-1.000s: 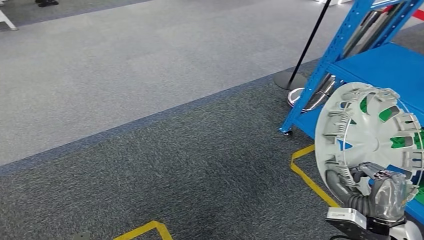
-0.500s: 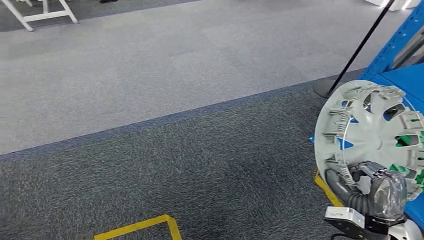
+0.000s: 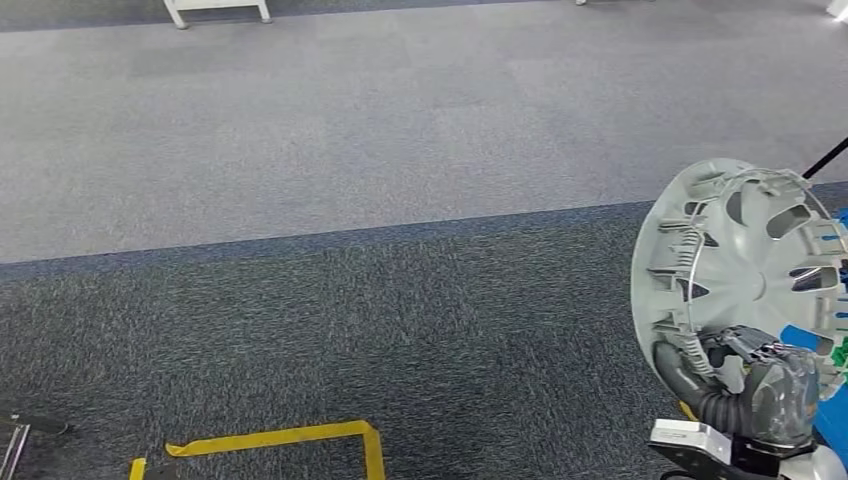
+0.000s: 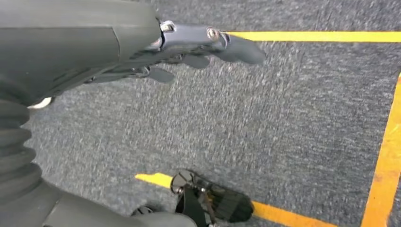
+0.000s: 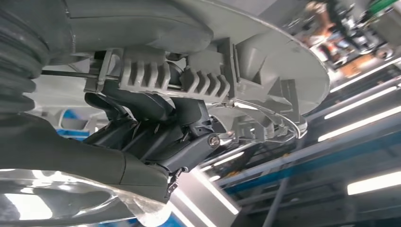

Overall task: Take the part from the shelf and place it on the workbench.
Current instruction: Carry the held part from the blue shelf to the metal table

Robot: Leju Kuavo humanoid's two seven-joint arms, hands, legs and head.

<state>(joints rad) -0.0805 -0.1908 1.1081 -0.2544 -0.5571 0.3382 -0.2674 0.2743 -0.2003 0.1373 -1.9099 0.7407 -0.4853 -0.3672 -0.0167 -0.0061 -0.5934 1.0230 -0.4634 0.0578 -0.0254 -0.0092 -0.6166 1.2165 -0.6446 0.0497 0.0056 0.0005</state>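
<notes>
On my far left in the head view, yellow tape lines [image 3: 270, 438] mark a corner on the dark grey speckled carpet [image 3: 400, 330], and a lighter grey carpet band [image 3: 350, 130] runs across beyond it. White frame legs [image 3: 215, 10] stand at the far edge of that lighter band.

My left hand [image 4: 189, 49] hangs over the dark carpet in its wrist view, fingers stretched out and apart, holding nothing; yellow tape crosses the floor beneath it.

Moving right, the task's thing, a round light-grey plastic wheel cover with ribbed clips and cut-out slots [image 3: 745, 265], stands nearly upright on edge at the right side of the head view, its ribbed inner face toward me. My right hand [image 3: 765, 385] grips it at the lower rim; in the right wrist view the dark fingers [image 5: 156, 123] are curled in behind a toothed clip on the rim of the cover [image 5: 265, 52].

Through and just beside the cover, at the frame's right edge, I see patches of a blue metal shelf [image 3: 800, 338] and a thin black pole [image 3: 828, 158].
</notes>
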